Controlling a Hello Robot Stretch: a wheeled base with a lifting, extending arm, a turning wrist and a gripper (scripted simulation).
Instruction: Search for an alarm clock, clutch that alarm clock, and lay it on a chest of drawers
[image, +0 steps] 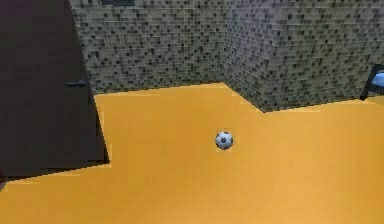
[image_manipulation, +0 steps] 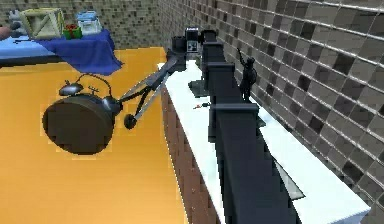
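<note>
Gripper (image_manipulation: 130, 108) held the alarm clock (image_manipulation: 80, 118): it hung off the fingers at approx 9 o'clock in the arm side view, over bare orange floor and clear of any surface. How wide the fingers stood couldn't be told. The arm (image_manipulation: 240, 140) ran from 6 o'clock up toward 12 over a long white-topped unit (image_manipulation: 305, 170), prob. the chest of drawers, though its front showed at too steep an angle to make out drawers. Main risk: the clock sat out past the unit's edge, so letting go there would drop it to the floor; it needed bringing in over the top first. Second risk: a small dark statuette (image_manipulation: 243, 72) stood on the top at approx 1 o'clock, just beside the arm, and a swing or retract could knock it. Clock's height vs. the top's edge was hard to judge, so it might also clip that edge. Hidden: the arm covered much of the white top, incl. any free spot under it. Dark items (image_manipulation: 192, 42) near 12 o'clock were too small to name. In the forward view a football (image: 224, 140) lay just right of and below the middle, and a blue thing (image: 376, 80) at 3 o'clock was cut off by the frame edge.
</note>
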